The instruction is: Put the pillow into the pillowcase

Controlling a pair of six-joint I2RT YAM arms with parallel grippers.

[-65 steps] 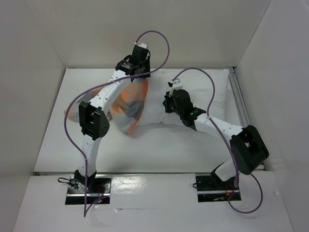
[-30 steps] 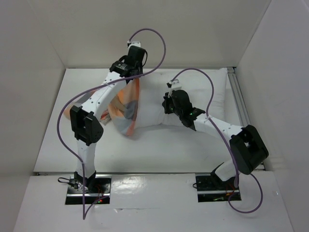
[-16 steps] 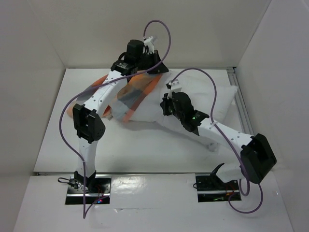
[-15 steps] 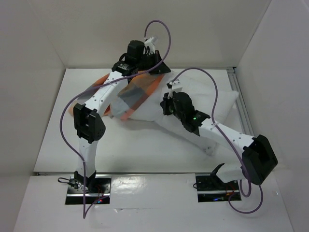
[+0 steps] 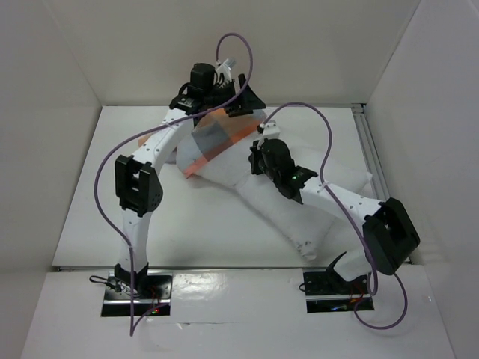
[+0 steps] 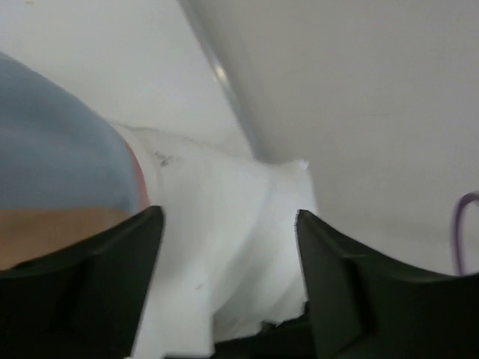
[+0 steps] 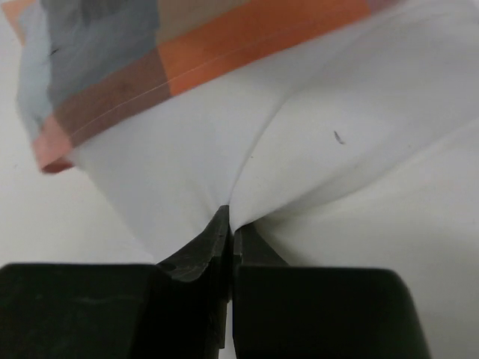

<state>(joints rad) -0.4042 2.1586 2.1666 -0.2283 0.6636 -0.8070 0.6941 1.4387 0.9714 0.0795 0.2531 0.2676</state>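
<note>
We see the pillow (image 5: 277,209) lying slantwise across the table (image 5: 97,202), its bare white bulk running from the middle toward the near right, under the right arm. The pillowcase (image 5: 217,138) sits over the pillow's far left end, just beside the back wall (image 5: 299,52), showing orange, grey, tan and blue checks. Its orange edge crosses the white fabric in the right wrist view, and most of the pillow is outside it (we cannot tell how deep the covered end goes). The right gripper (image 7: 230,221) has its fingers pressed together on a small fold of the pillow, just below the pillowcase's edge, with creases fanning out from the pinch. The left gripper (image 6: 228,218) is up at the far end by the back wall, its two dark fingers standing well apart with nothing clamped between them. Through the gap we see the white pillow, and the pillowcase's blue and tan cloth lies beside the left finger.
</note>
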